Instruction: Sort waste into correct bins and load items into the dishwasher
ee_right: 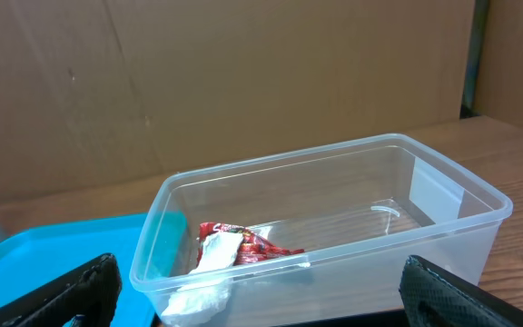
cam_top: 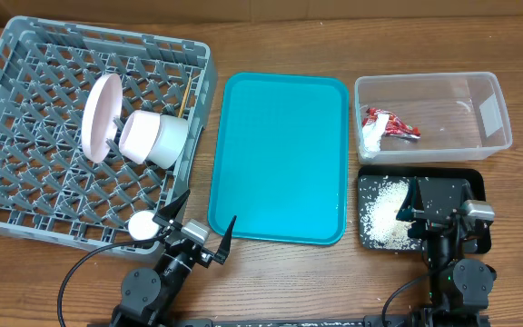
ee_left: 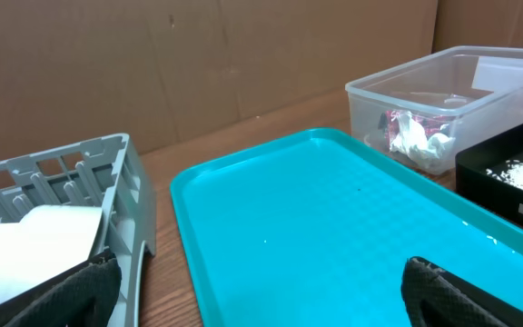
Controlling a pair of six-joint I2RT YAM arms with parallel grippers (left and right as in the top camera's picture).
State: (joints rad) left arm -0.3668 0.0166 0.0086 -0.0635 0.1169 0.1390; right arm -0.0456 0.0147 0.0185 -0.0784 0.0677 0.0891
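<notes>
I find both pincers spread wide and empty: left gripper [cam_top: 203,218] beside the teal tray [cam_top: 280,154], right gripper [cam_top: 443,193] over the black tray [cam_top: 479,174] holding rice [cam_top: 384,213]. The red-and-white wrapper [cam_top: 390,123] lies in the clear tub [cam_top: 498,113], print unreadable

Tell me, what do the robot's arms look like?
The left arm and right arm are black, with chunky round joints. The left gripper has two pointed black fingers, with a silver block behind. The right gripper is boxy and black, with a silver block beside it. A thin black cable loops from each arm.
</notes>
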